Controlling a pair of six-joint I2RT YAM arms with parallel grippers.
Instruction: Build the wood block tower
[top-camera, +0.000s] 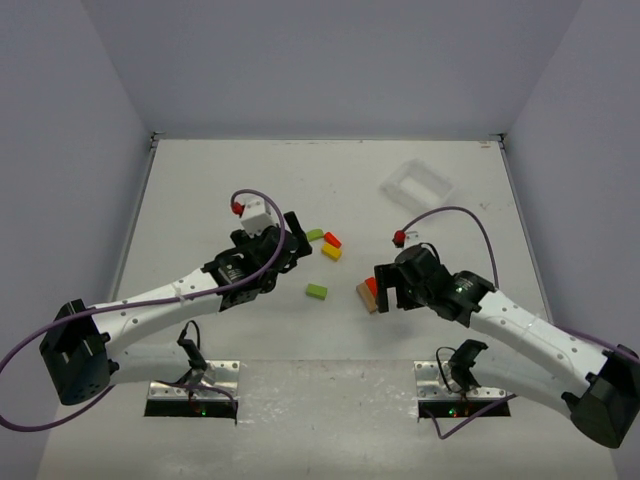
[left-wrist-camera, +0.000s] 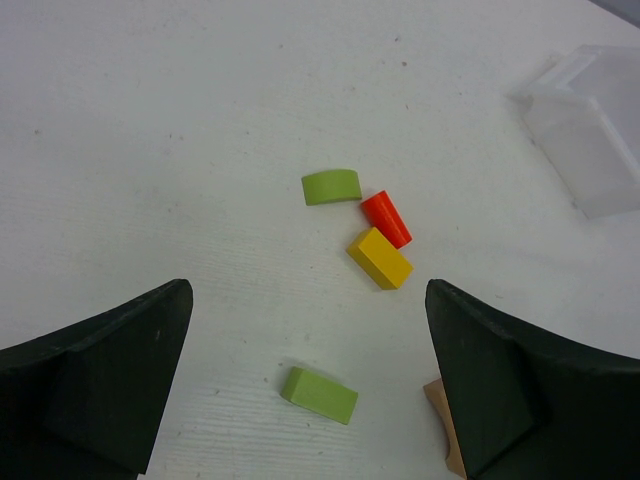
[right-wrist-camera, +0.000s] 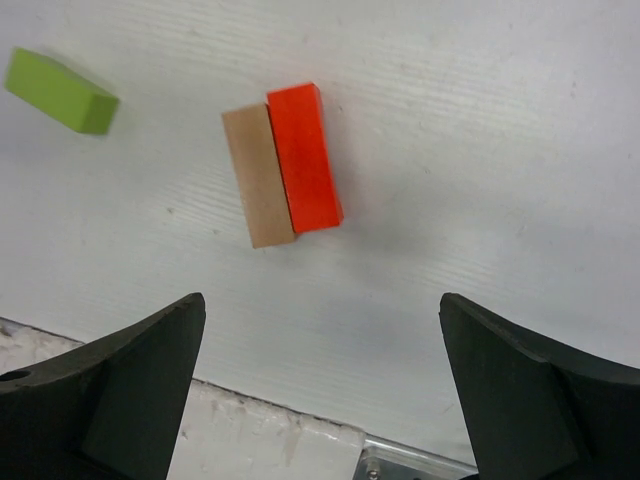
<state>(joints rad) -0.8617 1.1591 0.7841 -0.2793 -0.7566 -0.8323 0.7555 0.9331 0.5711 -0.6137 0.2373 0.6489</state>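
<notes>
1. Looking for a tower, I find none standing yet. The nearest thing to a start is a tan block (right-wrist-camera: 258, 175) and a red block (right-wrist-camera: 305, 157) lying long side to long side and touching, a little right of the middle of the tabletop (top-camera: 200, 180) and toward its near edge. I cannot tell whether the red one rests partly on the tan one or only beside it.
2. A green block (top-camera: 316, 291) lies flat by itself just left of that pair, apart from it.
3. Further toward the far edge, three more pieces sit in a loose cluster. A yellow block (left-wrist-camera: 380, 257) and a small red block (left-wrist-camera: 386, 219) look to be touching, and a curved green block (left-wrist-camera: 331, 186) lies just beside the red one.
4. The right gripper (right-wrist-camera: 320, 305) hangs above the tan and red pair with its jaws spread wide, and it holds nothing.
5. The left gripper (left-wrist-camera: 305, 300) hovers left of the cluster. Its jaws are equally wide and empty, and the blocks lie ahead of its fingers.
6. A white tray (top-camera: 417, 183) sits toward the far right corner, well apart from the blocks, and seems to play no part.
7. By my judgement the work has barely begun. One base may be laid, and nearly every piece has yet to be picked up and stacked.
</notes>
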